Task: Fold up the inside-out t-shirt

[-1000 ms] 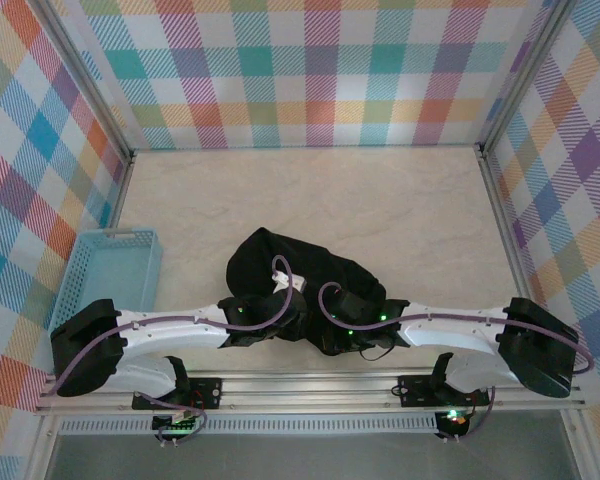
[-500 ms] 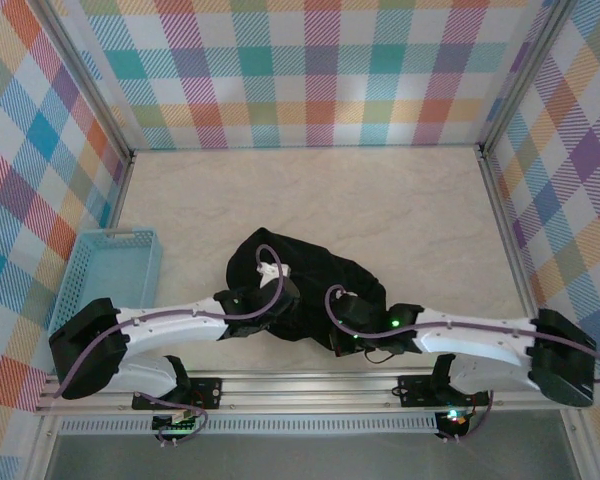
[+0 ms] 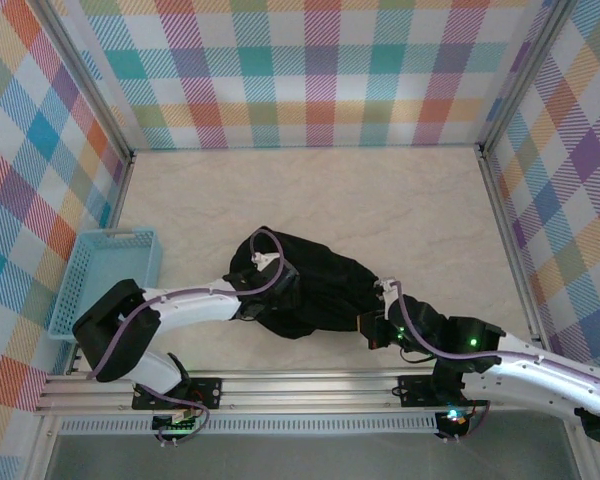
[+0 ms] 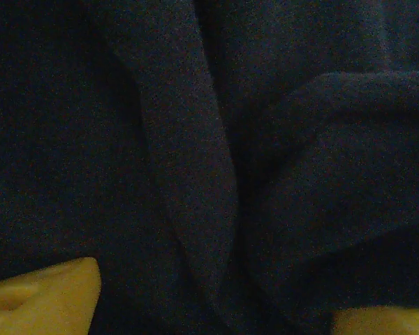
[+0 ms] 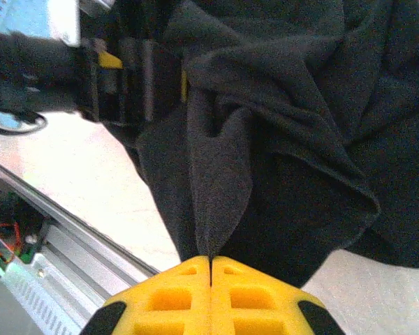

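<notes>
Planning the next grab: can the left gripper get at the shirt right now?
Probably yes. The left gripper is open right against the shirt, its folds directly ahead of the fingers with nothing in between.

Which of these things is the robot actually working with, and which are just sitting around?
Part of the job:
black t-shirt, crumpled on the table
right gripper, shut on a fold of the shirt
left gripper, open against the fabric

Just lying about:
light blue basket, at the table's left edge
checked walls
</notes>
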